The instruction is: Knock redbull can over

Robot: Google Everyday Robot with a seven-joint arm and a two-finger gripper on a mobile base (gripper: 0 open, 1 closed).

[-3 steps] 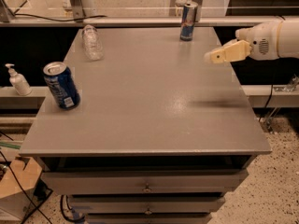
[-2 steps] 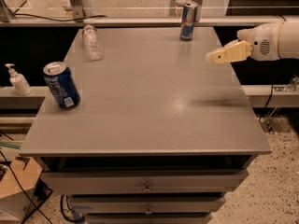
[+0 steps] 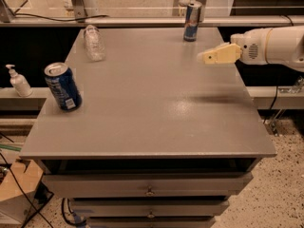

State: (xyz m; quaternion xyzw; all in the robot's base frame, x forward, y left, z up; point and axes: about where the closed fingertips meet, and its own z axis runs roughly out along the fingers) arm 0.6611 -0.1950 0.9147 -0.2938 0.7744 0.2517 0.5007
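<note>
The redbull can [image 3: 192, 21] is slim, blue and silver with a red mark. It stands upright at the far edge of the grey table [image 3: 152, 103], right of centre. My gripper [image 3: 205, 57] has yellow fingers on a white arm. It comes in from the right and hovers above the table's right side. It is in front of the can and slightly to its right, clearly apart from it, and holds nothing.
A wider dark-blue can [image 3: 62, 86] stands near the left edge. A clear plastic bottle [image 3: 94, 42] lies at the far left. A white pump bottle [image 3: 18, 80] stands on a lower shelf to the left. Drawers [image 3: 149, 186] sit under the tabletop.
The gripper has moved slightly left, toward the table's middle. The cans and bottle have not moved.
</note>
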